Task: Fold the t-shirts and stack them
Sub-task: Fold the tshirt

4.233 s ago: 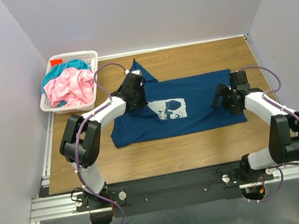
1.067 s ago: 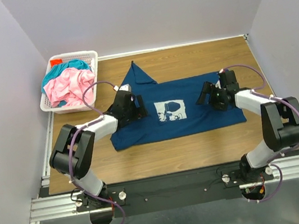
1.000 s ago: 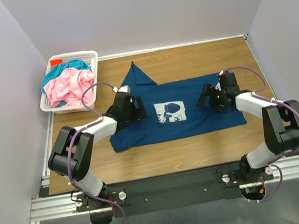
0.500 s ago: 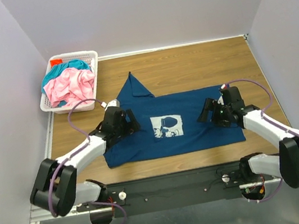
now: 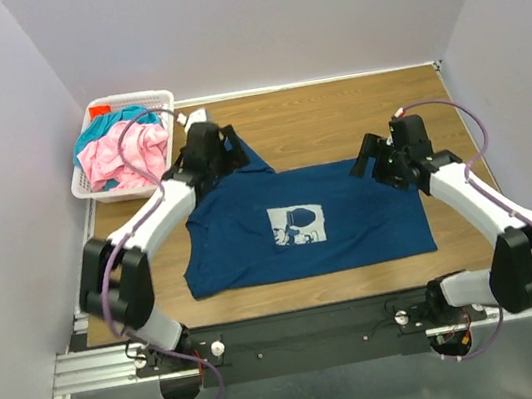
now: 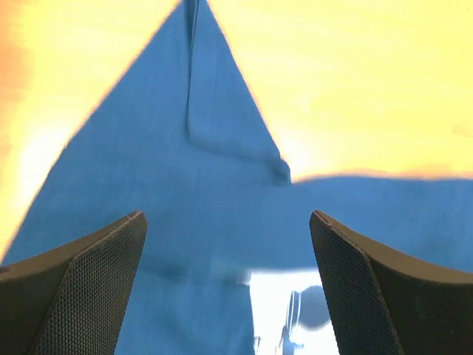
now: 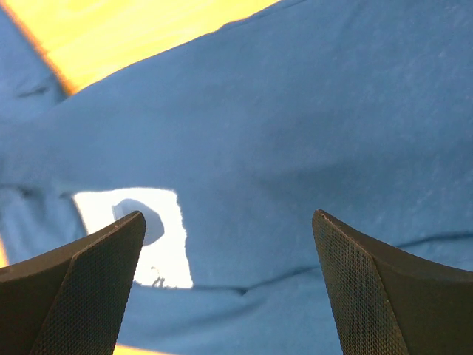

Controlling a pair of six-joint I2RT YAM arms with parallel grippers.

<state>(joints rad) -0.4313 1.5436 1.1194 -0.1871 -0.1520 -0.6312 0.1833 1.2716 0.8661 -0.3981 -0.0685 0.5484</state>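
Left claw (image 5: 225, 151) wide open, nothing between its fingers. It hangs over the far-left part of the dark blue t-shirt (image 5: 351, 221), right by the sleeve (image 5: 251, 153) that pokes out toward the far side as a triangle. It doesn't touch the cloth. In the left wrist view, the left claw (image 6: 225, 222) has both fingers (image 6: 81, 288) spread apart, with the blue sleeve (image 6: 211, 89) lying between and beyond them on the desk (image 6: 355, 74). An edge of the white print (image 6: 288, 310) shows at the bottom.

Right claw (image 5: 369, 159) also wide open and empty, over the far-right corner of the same shirt. In the right wrist view, the right claw (image 7: 228, 218) has its fingers (image 7: 369, 288) wide, with the blue shirt (image 7: 295, 133) filling the gap. The white print (image 7: 133, 237) is at lower left and a strip of desk (image 7: 133, 37) at upper left.

The dark blue t-shirt lies spread out, mostly flat, on the middle of the desk (image 5: 333, 108), between the two arms. Its white print (image 5: 298, 225) faces up, and there are some wrinkles along its left edge.

A white basket (image 5: 129, 99) sits at the far-left corner of the desk, well apart from the right claw and near the left one. In it the pink t-shirt (image 5: 123, 156) is bunched on top. The teal t-shirt (image 5: 98, 132) shows under it on the far and left side. Both are crumpled.
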